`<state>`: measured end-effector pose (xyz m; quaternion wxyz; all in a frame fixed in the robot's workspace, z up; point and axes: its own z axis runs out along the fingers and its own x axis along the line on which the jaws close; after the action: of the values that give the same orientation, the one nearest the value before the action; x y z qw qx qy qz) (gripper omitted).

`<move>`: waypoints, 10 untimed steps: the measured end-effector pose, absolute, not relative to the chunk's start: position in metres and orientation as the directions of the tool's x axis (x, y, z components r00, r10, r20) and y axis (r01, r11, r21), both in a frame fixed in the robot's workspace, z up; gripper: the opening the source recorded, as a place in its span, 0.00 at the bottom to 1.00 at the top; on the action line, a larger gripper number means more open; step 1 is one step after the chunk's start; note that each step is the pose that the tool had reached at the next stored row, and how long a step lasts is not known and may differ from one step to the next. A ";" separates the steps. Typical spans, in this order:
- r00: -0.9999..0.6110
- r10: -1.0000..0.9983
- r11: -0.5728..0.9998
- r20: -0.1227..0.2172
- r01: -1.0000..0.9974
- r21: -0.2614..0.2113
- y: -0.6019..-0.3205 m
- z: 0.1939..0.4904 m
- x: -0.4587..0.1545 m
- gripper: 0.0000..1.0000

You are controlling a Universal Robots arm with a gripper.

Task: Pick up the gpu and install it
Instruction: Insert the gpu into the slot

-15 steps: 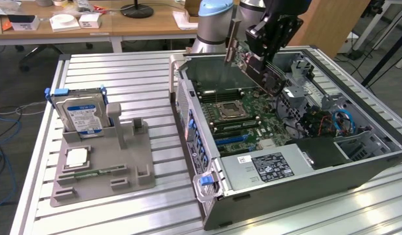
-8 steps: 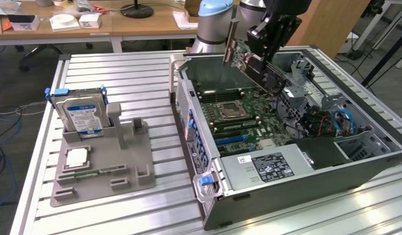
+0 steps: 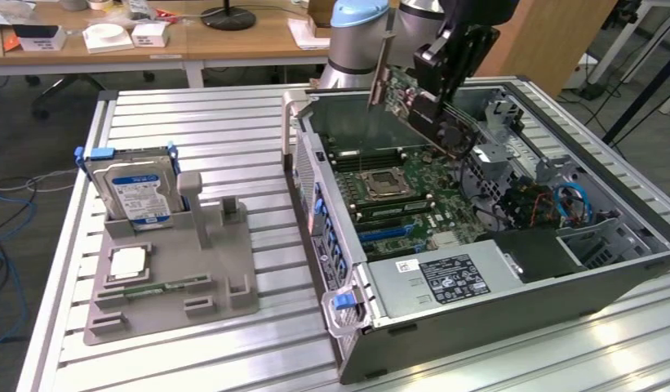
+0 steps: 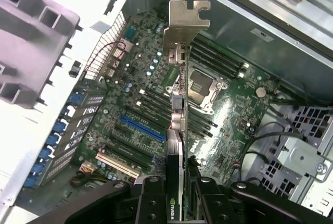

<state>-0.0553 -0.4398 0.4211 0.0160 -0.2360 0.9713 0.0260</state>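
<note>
gripper (image 3: 452, 57) is over the open computer case (image 3: 509, 327), jaws closed narrow on the gpu (image 3: 419, 104), pinching its two flat faces near the top edge. the card hangs tilted, clear of the motherboard (image 3: 405, 196), over the far part of the case beyond the cpu socket (image 3: 380, 184); it isn't seated in any slot yet. in the wrist view the gpu (image 4: 177, 125) shows edge-on between the gripper (image 4: 177, 195) pads, silver bracket (image 4: 186, 23) at the end away from the jaws. the blue slot (image 4: 140, 128) and the black slots beside it lie below and off to one side of the card's edge. on the exterior view's left, well apart from the case, a grey holder (image 3: 220, 269) sits on the tabletop (image 3: 237, 122) with the hard drive (image 3: 139, 192) standing upright in it and a memory stick (image 3: 161, 287) lying in a near slot. handling guess: card looks light and stiff but fragile, with exposed components and a contact edge that shouldn't be knocked or squeezed. best hold is probably where it is now, on the flat faces near the top edge, away from the connector edge and the thin bracket. smooth faces could slip or let the card pivot in the jaws if bumped.
</note>
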 end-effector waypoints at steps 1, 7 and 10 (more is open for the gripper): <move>-0.884 -0.465 0.883 -0.043 -0.467 0.043 -0.440 0.421 -0.055 0.26; -0.861 -0.507 0.860 -0.043 -0.509 0.043 -0.440 0.421 -0.055 0.26; -0.848 -0.528 0.847 -0.043 -0.529 0.043 -0.440 0.421 -0.055 0.26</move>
<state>-0.0553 -0.4398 0.4211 0.0150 -0.2749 0.9610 0.0266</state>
